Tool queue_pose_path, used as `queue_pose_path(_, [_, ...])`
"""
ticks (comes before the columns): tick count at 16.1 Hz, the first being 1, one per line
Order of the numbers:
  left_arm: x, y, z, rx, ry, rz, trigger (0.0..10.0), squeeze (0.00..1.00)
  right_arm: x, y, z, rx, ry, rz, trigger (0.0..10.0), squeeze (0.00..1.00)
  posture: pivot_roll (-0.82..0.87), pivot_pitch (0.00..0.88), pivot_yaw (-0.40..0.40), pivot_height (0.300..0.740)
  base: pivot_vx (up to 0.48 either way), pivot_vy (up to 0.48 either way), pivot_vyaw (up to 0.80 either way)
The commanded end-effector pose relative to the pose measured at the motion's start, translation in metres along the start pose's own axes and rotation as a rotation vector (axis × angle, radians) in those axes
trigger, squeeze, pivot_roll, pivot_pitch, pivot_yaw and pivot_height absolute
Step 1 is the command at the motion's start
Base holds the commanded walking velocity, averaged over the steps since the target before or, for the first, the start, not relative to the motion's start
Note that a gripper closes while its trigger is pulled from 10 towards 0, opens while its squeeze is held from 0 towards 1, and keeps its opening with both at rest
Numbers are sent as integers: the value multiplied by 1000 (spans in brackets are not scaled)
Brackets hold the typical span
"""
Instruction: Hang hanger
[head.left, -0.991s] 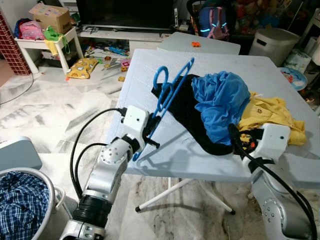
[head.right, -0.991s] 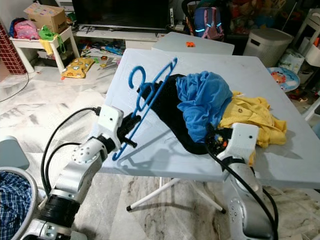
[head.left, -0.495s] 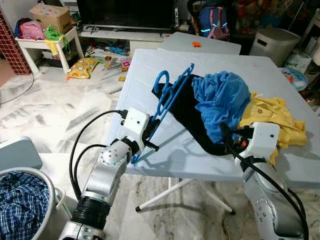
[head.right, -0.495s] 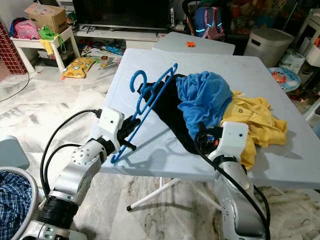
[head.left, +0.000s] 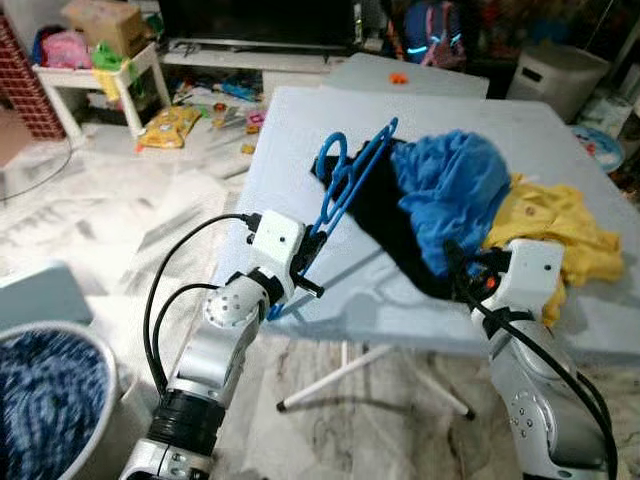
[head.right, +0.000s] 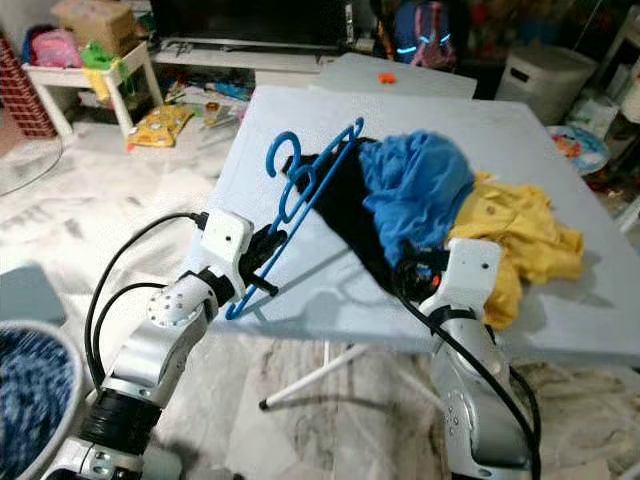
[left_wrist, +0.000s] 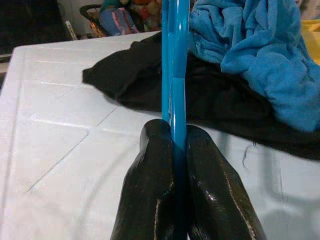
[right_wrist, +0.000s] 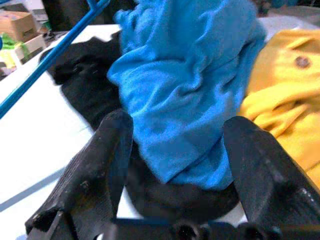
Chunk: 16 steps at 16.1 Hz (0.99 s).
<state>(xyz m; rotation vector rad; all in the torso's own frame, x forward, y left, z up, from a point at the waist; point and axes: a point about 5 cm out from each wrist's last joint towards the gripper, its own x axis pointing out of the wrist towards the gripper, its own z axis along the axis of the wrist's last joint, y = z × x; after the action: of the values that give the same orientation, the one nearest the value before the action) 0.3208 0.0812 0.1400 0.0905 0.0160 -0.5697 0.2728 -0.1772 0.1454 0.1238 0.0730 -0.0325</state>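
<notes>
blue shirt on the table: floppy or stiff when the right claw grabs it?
Likely floppy: the blue shirt lies crumpled in soft folds. It overlaps the black garment, so lifting may drag that along. The open right claw will probably pinch only a fold, leaving the rest hanging.

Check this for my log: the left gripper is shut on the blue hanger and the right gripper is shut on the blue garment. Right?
Not quite. The left gripper is shut on the hanger, but the right gripper is open, its jaws spread wide before the blue garment without gripping it. The right wrist view shows this.
</notes>
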Motion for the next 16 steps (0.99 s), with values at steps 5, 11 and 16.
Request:
queue_pose_path(5, [-2,-1,-9,3,39,0,10000,0,0,3,-1,42,9,31,10000,0,67,0,-54,740,-272,0,0])
queue_pose_path(11, [-2,-3,-9,8,40,-10,10000,0,0,3,-5,57,38,35,10000,0,65,0,-54,740,-265,0,0])
queue_pose_path(16, [-3,-4,-10,18,34,-21,10000,0,-2,2,-8,-22,42,21,10000,0,61,0,-53,740,-150,0,0])
